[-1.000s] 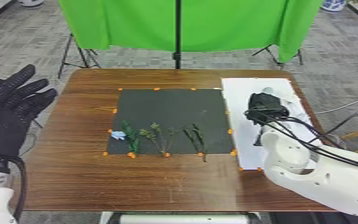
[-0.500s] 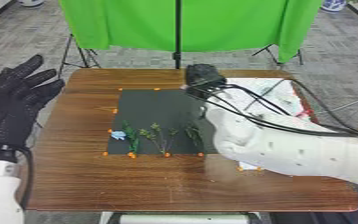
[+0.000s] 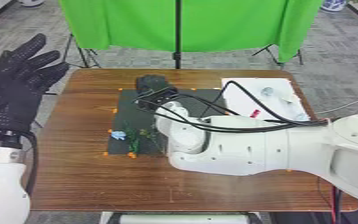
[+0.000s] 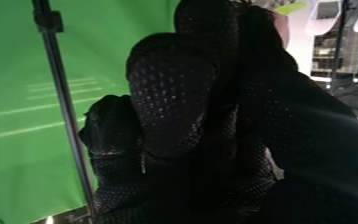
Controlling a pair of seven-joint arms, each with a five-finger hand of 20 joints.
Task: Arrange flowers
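A pale blue flower (image 3: pixel 118 135) and green leafy sprigs (image 3: pixel 132 142) are laid on the dark grey mat (image 3: pixel 125 107); the arrangement seems partly done. The black-gloved left hand (image 3: pixel 8 95) is held open; the black-gloved right hand's (image 3: pixel 153 85) grip cannot be told.

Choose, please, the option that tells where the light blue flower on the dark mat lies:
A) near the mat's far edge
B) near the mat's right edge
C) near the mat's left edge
C: in the head view, the light blue flower lies near the left edge of the dark mat, just left of a green sprig.
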